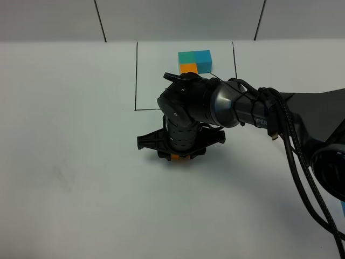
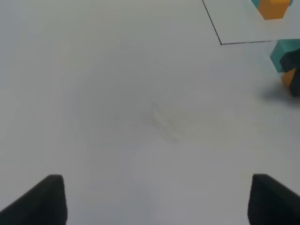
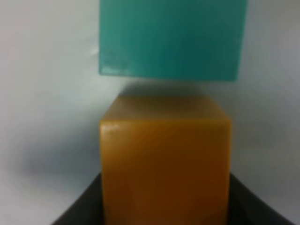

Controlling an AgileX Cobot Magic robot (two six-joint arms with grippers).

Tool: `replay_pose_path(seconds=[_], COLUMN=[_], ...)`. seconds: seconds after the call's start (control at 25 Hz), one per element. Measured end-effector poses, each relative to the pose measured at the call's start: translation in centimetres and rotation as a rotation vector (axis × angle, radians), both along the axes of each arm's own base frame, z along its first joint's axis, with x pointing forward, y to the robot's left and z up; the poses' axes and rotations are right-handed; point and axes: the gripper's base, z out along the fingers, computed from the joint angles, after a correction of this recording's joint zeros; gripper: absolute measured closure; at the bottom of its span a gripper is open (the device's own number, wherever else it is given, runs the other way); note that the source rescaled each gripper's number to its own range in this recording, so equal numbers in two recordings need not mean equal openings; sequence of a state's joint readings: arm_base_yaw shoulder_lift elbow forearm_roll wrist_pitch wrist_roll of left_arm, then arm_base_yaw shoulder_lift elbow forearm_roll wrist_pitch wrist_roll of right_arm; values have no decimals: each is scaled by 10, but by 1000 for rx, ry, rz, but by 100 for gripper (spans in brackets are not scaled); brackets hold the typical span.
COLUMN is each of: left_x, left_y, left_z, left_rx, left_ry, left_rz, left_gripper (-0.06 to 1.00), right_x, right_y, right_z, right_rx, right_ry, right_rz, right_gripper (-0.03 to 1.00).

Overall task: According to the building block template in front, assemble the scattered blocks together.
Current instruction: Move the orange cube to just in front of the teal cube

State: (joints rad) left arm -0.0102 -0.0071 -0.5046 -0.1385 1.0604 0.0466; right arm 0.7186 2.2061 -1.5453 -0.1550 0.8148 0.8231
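Note:
The building block template (image 1: 195, 61) is a teal, blue and orange cluster inside a thin black drawn rectangle (image 1: 136, 75) at the back; part of it shows in the left wrist view (image 2: 273, 8). My right gripper (image 1: 180, 154) points down in front of the frame, shut on the orange block (image 1: 180, 157). In the right wrist view the orange block (image 3: 164, 159) sits between the dark fingers (image 3: 79, 208), with the teal-green block (image 3: 173, 37) just beyond it and a narrow gap between them. Both blocks show in the left wrist view (image 2: 284, 55) (image 2: 288, 78). The blue loose block is hidden. My left gripper (image 2: 157, 199) is open and empty.
The right arm (image 1: 253, 110) with its black cables stretches from the right edge across the table's middle and mostly covers the orange block from above. The white table (image 1: 70, 162) lies bare under the left gripper.

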Motion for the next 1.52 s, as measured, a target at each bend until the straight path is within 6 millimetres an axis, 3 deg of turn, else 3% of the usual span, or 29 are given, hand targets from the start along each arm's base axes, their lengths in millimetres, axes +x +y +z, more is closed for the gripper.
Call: replay_pose_path(seconds=[1.52], left_x=[0], left_y=[0], left_z=[0], left_rx=[0], left_ry=[0], left_rz=[0], left_gripper=[22], right_x=[7], right_y=[-2], right_z=[-5], right_rx=[-7], right_ry=[-38], right_rz=[40], right_gripper=[97])
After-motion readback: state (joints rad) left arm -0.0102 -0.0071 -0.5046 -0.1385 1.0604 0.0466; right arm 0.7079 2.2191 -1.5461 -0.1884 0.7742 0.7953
